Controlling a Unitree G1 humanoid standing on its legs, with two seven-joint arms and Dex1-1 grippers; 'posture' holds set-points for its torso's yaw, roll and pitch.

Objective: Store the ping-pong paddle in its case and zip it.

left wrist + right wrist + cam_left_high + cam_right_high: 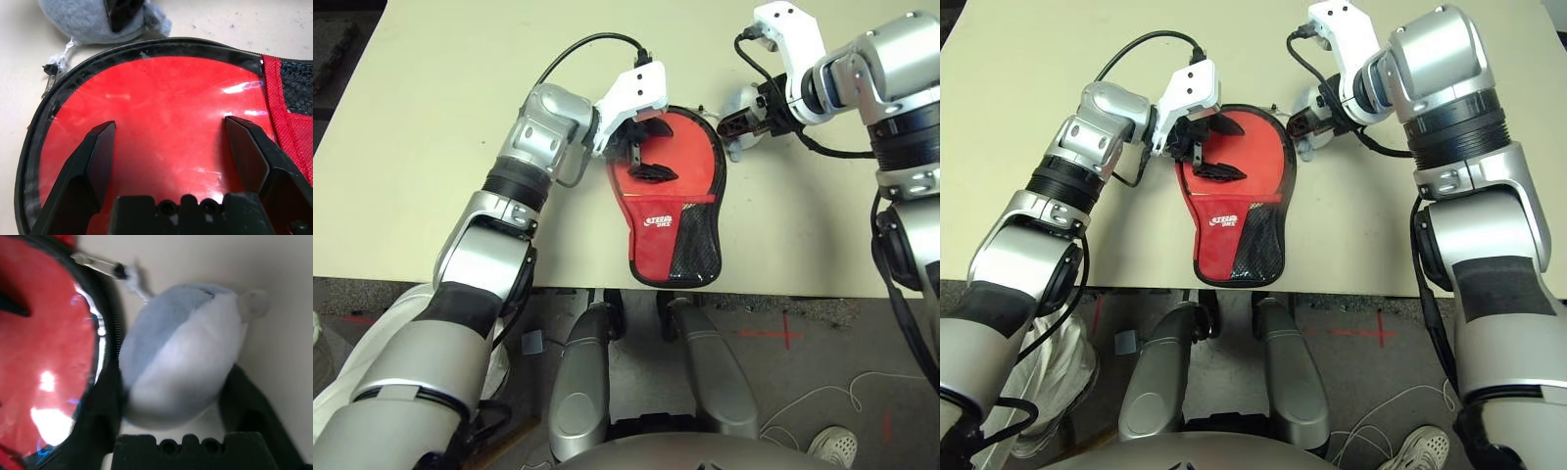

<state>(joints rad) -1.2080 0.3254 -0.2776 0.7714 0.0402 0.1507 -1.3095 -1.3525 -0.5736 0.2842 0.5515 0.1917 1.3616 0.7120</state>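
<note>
The case (pixel 690 157) lies flat on the table, round end far, handle end with the black mesh pocket (pixel 700 240) at the front edge. Glossy red shows behind its clear panel (pixel 161 98): the ping-pong paddle's face. My left gripper (pixel 651 152) hovers open just over the round end, fingers (pixel 98 147) spread above the panel. Beside the case's far right rim sits a grey fuzzy pouch (pixel 181 347), tied to the zip pull (pixel 98 263). My right gripper (pixel 173 377) is closing on that pouch, one finger on each side.
The cream table (pixel 431 147) stretches wide to the left and behind the case. Its front edge (pixel 783 291) runs just under the case's handle end. Cables loop off both wrists above the case.
</note>
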